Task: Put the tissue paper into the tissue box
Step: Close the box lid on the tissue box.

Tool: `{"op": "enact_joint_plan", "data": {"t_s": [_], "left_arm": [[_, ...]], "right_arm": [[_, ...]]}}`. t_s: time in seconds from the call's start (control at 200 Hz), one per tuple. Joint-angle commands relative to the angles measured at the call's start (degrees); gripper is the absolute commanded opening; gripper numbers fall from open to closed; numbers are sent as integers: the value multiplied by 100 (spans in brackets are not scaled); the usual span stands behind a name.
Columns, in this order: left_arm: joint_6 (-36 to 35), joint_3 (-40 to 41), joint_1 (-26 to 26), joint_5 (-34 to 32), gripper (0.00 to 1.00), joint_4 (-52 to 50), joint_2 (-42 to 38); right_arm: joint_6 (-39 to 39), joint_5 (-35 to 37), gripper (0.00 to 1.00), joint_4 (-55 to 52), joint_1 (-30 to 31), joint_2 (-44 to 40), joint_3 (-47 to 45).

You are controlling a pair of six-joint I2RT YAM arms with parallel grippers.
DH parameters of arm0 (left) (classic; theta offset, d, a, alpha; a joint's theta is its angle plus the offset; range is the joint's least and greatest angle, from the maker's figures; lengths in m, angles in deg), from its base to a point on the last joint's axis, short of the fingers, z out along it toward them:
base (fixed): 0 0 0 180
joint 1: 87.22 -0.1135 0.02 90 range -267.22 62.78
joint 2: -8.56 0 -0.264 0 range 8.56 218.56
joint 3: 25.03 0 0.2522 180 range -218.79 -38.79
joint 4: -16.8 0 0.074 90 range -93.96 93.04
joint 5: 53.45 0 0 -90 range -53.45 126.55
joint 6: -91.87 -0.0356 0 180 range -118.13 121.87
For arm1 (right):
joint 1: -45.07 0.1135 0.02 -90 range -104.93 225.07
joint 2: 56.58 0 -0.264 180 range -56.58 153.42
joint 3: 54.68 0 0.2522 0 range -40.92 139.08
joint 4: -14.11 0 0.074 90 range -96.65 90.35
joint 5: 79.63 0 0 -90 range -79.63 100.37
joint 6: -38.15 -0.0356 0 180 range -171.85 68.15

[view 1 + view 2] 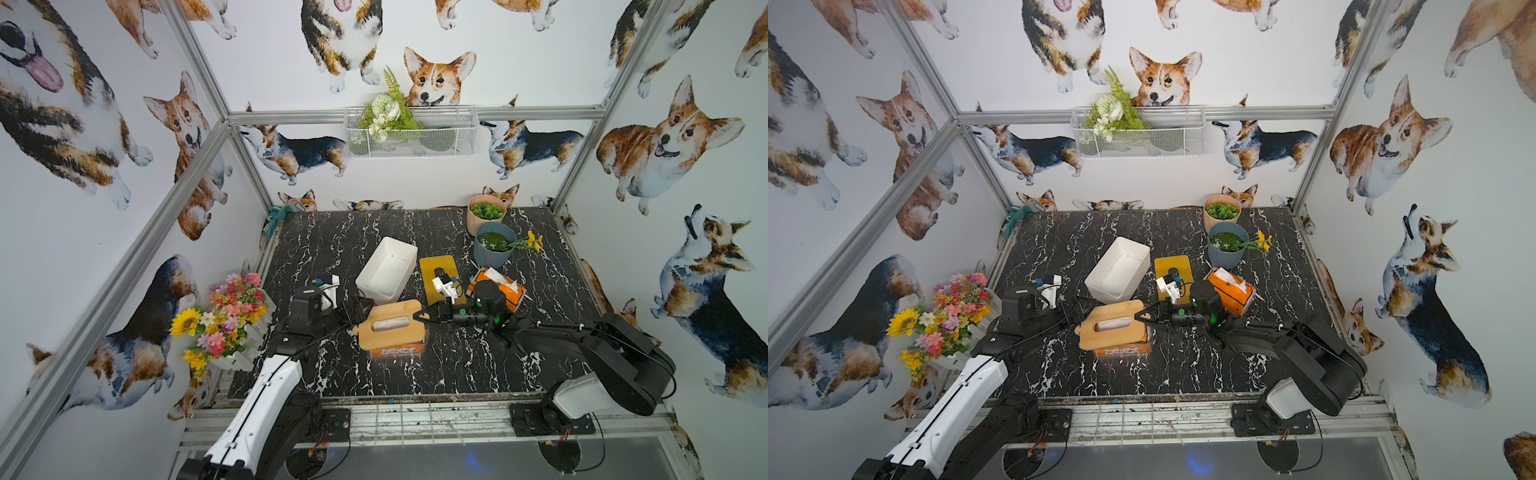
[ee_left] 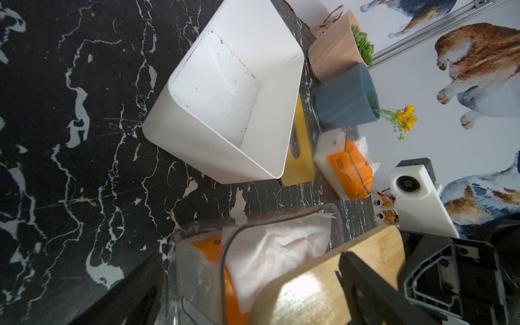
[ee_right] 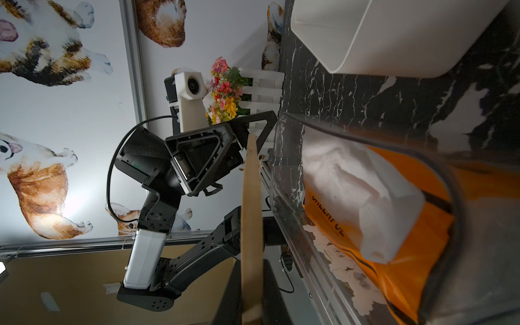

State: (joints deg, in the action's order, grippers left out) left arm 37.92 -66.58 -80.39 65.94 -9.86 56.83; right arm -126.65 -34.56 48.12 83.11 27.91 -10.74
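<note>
My left jaws stand wide open and empty, just beside the left end of the wooden lid (image 1: 390, 328). Under that lid, the tissue paper (image 3: 363, 197) already lies inside the clear tissue box (image 3: 284, 180) on the desk (image 1: 457, 374). My right jaws are clamped on the lid's right end and hold it tilted above the box. I judge I should lower it level, with the slot over the white sheet, and let go only once it sits flush.

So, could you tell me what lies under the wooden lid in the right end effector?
Under the wooden lid sits the clear tissue box, holding an orange tissue pack with white tissue on top. In both top views the lid covers most of it.
</note>
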Motion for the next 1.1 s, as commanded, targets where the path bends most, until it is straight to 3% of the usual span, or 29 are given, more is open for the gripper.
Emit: {"op": "enact_joint_plan", "data": {"t_s": [0.0, 0.636, 0.886, 1.096], "left_arm": [[-62, -60, -37, -37, 100, -267, -35], [184, 253, -77, 421, 100, 100, -83], [285, 419, -72, 522, 100, 199, -90], [695, 743, 64, 740, 99, 815, 52]], "right_arm": [[-124, 60, 0, 647, 32, 127, 51], [168, 221, 0, 374, -288, 105, -398], [-42, 92, 0, 802, -238, 364, -407], [-67, 122, 0, 910, -298, 368, -471]]}}
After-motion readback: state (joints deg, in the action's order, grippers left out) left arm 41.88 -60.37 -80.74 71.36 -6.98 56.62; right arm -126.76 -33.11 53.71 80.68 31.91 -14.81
